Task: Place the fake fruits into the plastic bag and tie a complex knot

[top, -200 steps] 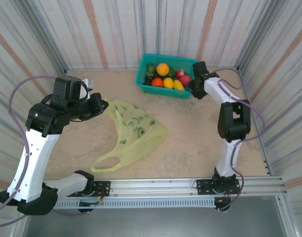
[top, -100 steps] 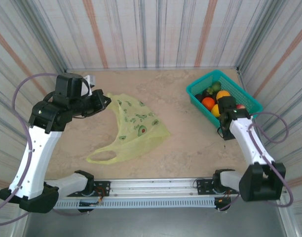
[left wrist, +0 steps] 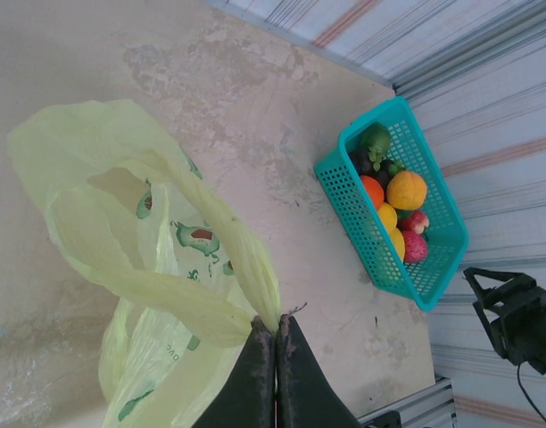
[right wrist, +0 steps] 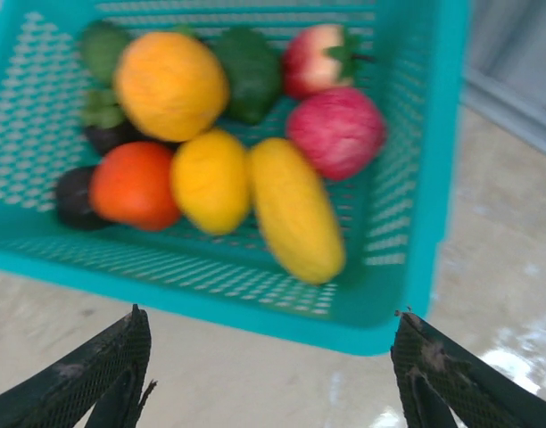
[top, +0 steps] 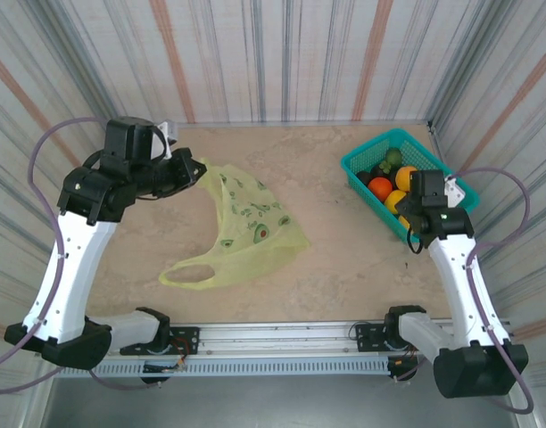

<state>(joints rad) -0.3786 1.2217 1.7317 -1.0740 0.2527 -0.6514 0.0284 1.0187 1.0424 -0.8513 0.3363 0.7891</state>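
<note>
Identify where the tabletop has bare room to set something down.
Free: the beige table between the crinkly yellow-green plastic bag and the teal mesh basket, and the strip along the far striped wall. Crowded: inside the basket, packed with glossy fake fruits.

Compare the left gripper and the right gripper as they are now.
The left gripper is shut; the right gripper is wide open. The left gripper pinches the plastic bag; the right gripper holds nothing, facing the teal basket of fake fruits. Both have dark fingers.
</note>
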